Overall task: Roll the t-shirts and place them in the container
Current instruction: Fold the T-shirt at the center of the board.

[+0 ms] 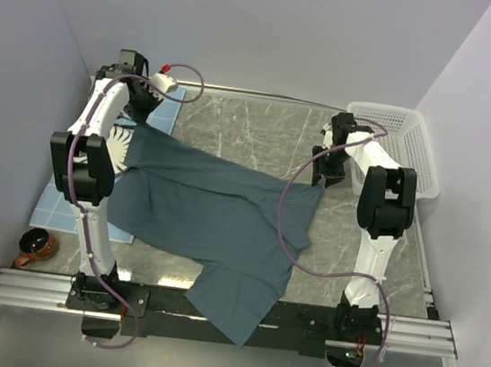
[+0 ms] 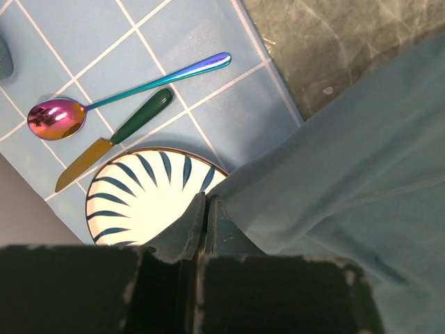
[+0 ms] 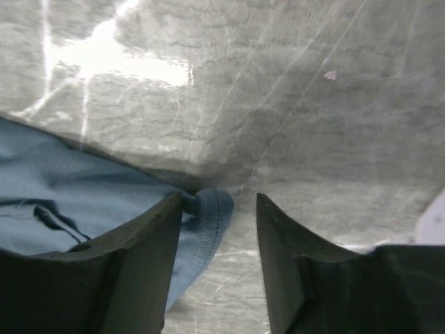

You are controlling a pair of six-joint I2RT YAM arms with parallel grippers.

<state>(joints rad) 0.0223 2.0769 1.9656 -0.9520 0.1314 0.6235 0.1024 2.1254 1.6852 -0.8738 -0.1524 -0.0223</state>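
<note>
A dark slate-blue t-shirt [image 1: 214, 216] lies loosely spread over a grey marbled table [image 1: 252, 130]. Its long axis runs across the table from one gripper to the other, sloping slightly nearer from the left end to the right. A broad flap points down to the near edge and reaches the metal rails between the arm bases.

The left gripper [image 2: 206, 202] is at the shirt's far-left corner. Its jaws are nearly together and pinch a peak of cloth between them. From the jaws the fabric fans out to the picture's right in the left wrist view. On the other side of the jaws, and partly beneath them, a white plate [image 2: 139, 195] with dark blue stripes sits on a light blue checked placemat [image 2: 69, 35]. Beyond the plate lie a green-handled knife [image 2: 118, 136] and an iridescent spoon [image 2: 132, 87].

The right gripper [image 3: 219, 202] is at the shirt's right end with its jaws wide apart. A rounded, stitched hem corner lies in the gap, touching one finger and clear of the other. Bare table lies ahead of the jaws.

A white basket [image 1: 397, 131] stands at the far right, beyond the right gripper. A brown mug [image 1: 35, 249] sits by the left arm's base.
</note>
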